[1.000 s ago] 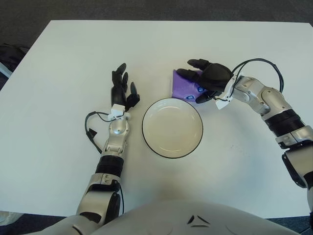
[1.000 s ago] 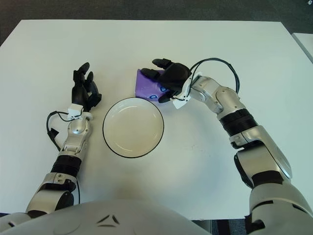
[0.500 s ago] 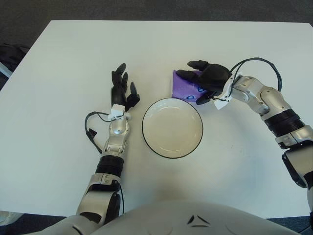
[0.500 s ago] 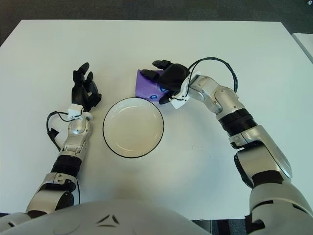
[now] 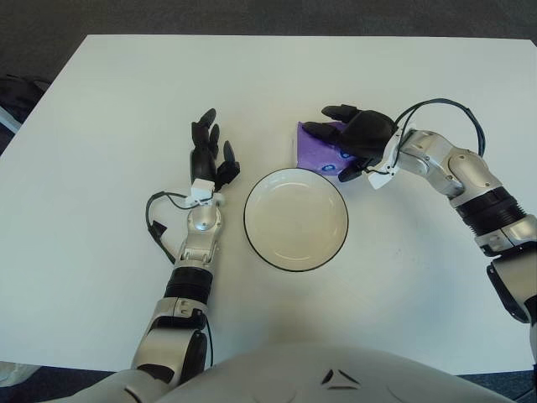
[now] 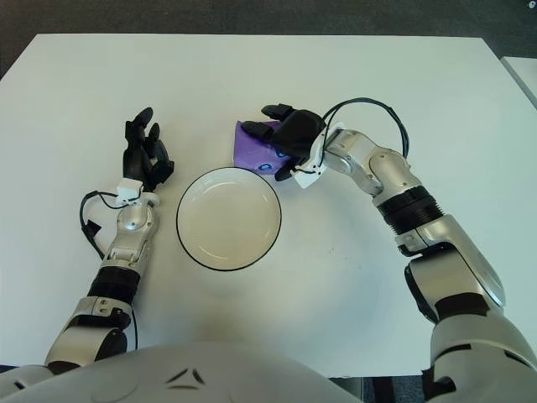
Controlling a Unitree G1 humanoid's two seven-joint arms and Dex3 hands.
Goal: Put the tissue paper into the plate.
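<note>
Since a second ago the right hand (image 5: 351,143) has crept only slightly, a touch further over the purple tissue paper (image 5: 315,148), which has not left its spot. That tissue pack lies flat on the white worktop (image 5: 101,101), just beyond the far rim of the plate (image 5: 295,219) and a little to its right, near the middle of the worktop and well clear of every edge; its near corner sits just beside the plate's rim, though whether the two touch cannot be told. The right hand covers the pack's right half from above, its dark fingers (image 5: 336,112) reaching across toward the left with the thumb tucked at the near side by the plate; the fingers are bent over the pack and appear to press on it, but a closed grasp is not plain, since the pack is flat on the surface and its left part shows uncovered. The plate is a round white dish with a dark rim and nothing in it, set toward the near edge in front of the robot's torso. The left hand (image 5: 209,154) shows to the left of the plate, fingers loosely extended and pointing toward the far edge, holding nothing. A black cable (image 5: 157,225) loops beside the left wrist, and another arcs over the right forearm (image 5: 445,164).
</note>
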